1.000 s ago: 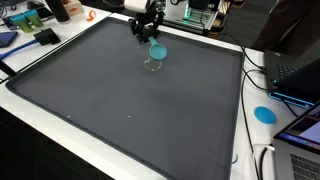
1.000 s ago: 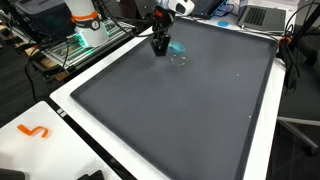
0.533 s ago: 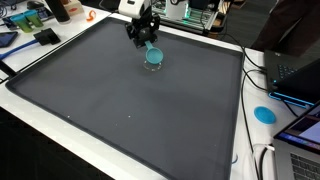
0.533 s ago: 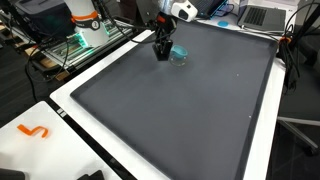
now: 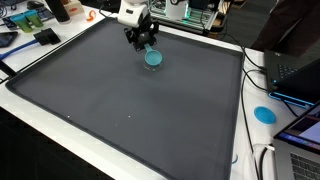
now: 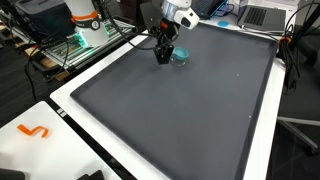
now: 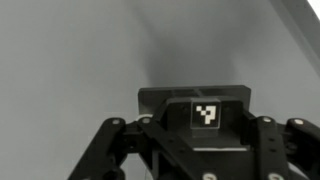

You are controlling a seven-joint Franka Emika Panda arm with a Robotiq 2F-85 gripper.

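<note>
Teal round plastic cup (image 5: 153,58) held over the dark grey mat (image 5: 120,100), near its far edge.
Black metal gripper (image 5: 146,44) just beside it.

The gripper (image 5: 145,43) is finished in black, and its wrist housing (image 5: 130,13) is painted white. The round object (image 5: 154,58) just beside it is coloured turquoise. The mat (image 5: 120,100) is seen as plain dark grey, without pattern, and is framed by a white table border (image 6: 80,135). A bright blue disc (image 5: 264,114) is shown on the white. An orange squiggle (image 6: 34,131) is seen in an exterior view. In the wrist view, a black-and-white checked marker (image 7: 206,114) is carried on the black gripper body.
</note>
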